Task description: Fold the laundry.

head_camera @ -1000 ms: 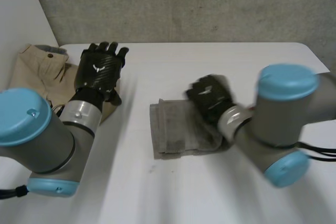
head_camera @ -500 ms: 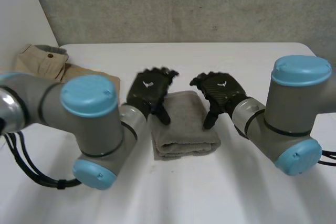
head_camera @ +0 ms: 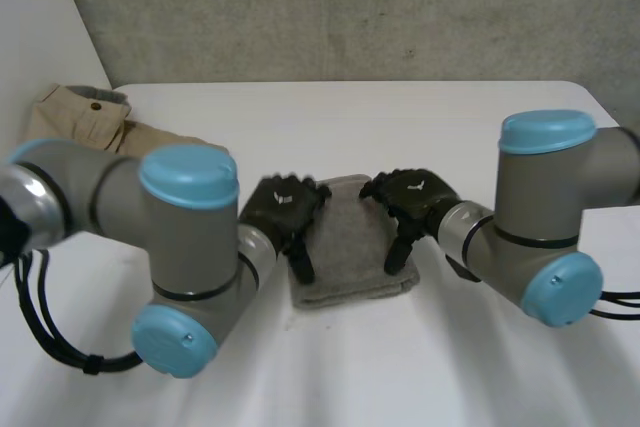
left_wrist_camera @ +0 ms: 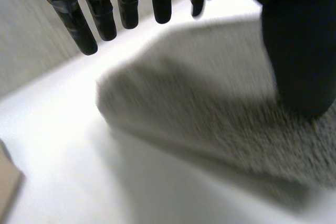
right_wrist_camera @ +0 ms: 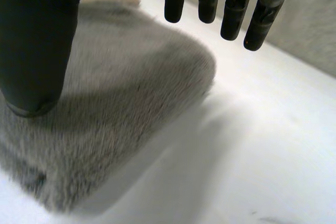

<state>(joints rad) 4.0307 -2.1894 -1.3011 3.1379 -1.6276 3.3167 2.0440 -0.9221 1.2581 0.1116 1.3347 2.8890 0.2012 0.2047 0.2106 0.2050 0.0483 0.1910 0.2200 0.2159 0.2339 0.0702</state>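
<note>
Left hand (head_camera: 283, 203) and right hand (head_camera: 414, 193) now lower, grey towel (head_camera: 350, 239) between them.

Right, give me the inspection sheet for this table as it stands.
surface: white table, rounded far corners.
job's things: grey towel, folded, flat at mid-table; beige trousers at the far left corner, partly behind the left arm.
clutter: nothing seen.
hands: left hand open at the towel's left edge; right hand open at its right edge; both thumbs down on the cloth.
cables: nothing seen near the towel.
surroundings: grey wall behind the table.
</note>
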